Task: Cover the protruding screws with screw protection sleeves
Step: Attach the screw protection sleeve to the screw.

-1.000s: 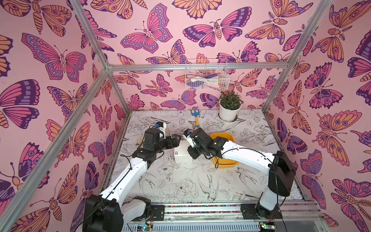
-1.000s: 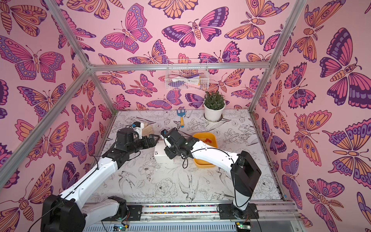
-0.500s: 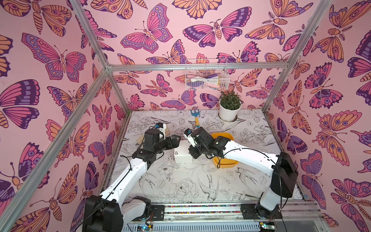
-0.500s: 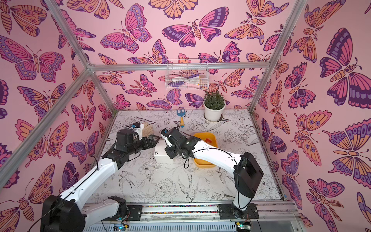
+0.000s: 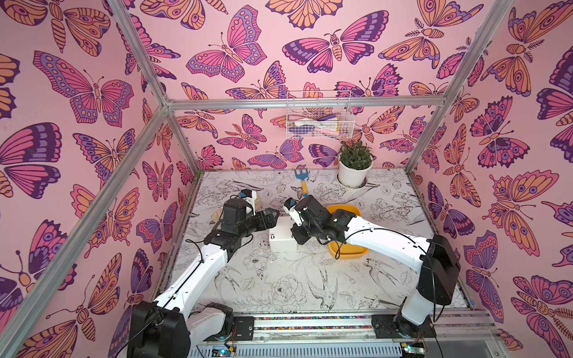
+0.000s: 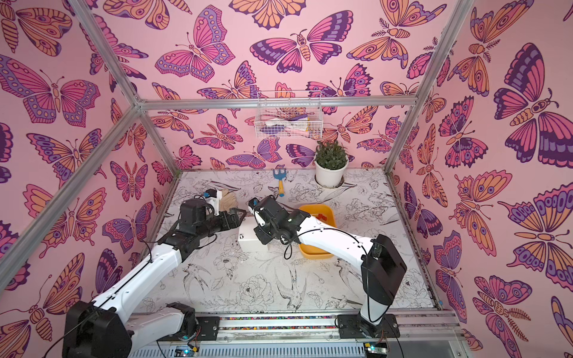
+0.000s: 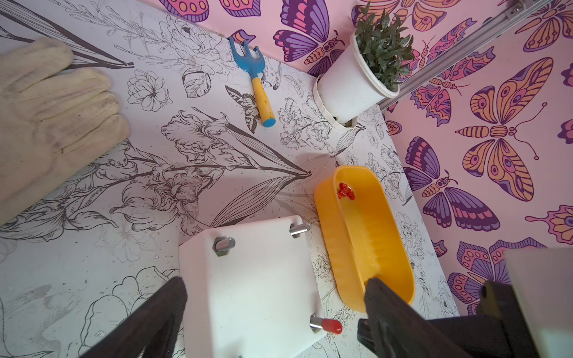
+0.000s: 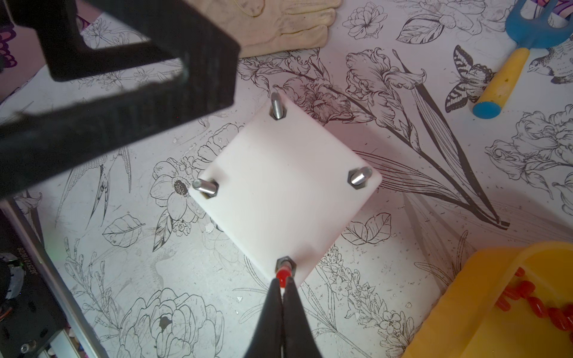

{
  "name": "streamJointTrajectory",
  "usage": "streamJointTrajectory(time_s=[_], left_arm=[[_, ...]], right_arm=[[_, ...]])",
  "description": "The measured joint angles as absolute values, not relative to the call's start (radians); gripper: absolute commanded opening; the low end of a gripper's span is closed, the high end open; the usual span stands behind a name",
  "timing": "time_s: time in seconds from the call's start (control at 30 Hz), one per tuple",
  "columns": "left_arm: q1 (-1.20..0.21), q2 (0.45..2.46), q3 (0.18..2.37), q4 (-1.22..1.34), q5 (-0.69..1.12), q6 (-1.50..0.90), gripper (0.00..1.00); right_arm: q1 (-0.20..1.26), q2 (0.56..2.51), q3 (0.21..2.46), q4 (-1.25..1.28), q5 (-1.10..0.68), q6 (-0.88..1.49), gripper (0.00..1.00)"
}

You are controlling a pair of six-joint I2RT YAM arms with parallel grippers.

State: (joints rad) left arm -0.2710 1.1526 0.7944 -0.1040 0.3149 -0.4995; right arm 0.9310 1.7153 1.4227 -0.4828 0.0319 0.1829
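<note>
Protruding screws point(image 8: 359, 176): four short, smooth silvery metal studs, each seated in a dull hex nut, one at every corner of the flat top of the white matte plastic cube-like box point(image 8: 285, 192). Box stands on the table point(image 7: 93, 257), a white sheet printed with black line-drawn flowers and birds. It is just beside the glossy orange-yellow oblong plastic tray point(image 7: 331, 245).

One stud wears a red rubbery tube-shaped screw protection sleeve point(image 8: 281, 274); its lower shank shows bare metal. Three studs uncovered. More sleeves point(image 7: 345, 190) lie in a loose heap at one end of the tray.

Right gripper point(image 8: 282, 283): slim black tapered fingers, jaws drawn together, tips meeting at the capped stud's red end. Pinching it or only pressing on it: cannot tell.

Left gripper point(image 7: 276, 280): ribbed black fingers spread wide, holding nothing. It hovers near the box on the side away from the tray, apart from it.

Also on table: soiled cream knitted fabric glove point(image 7: 52, 117); blue plastic hand rake with yellow handle point(image 7: 254, 71); smooth white pot with green leafy plant point(image 7: 347, 90).

Writing: a row of small pale characters on a black housing point(image 8: 33, 260) by the table edge; too small to read reliably.

Versus one second back: right jaws have narrowed to closed; right elbow sits slightly farther out; left arm, box and tray unmoved.
</note>
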Motion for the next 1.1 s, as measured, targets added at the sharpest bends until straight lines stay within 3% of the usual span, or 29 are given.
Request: streamJointTrajectory(time_s=[0.4, 1.1], left_arm=[[-0.268, 1.153, 0.794, -0.104, 0.315, -0.500, 0.92], [-0.266, 1.153, 0.794, -0.102, 0.315, -0.500, 0.92]], right_arm=[[0.931, 1.741, 1.433, -0.483, 0.021, 0.183, 0.00], [0.931, 1.756, 1.434, -0.483, 0.022, 0.183, 0.00]])
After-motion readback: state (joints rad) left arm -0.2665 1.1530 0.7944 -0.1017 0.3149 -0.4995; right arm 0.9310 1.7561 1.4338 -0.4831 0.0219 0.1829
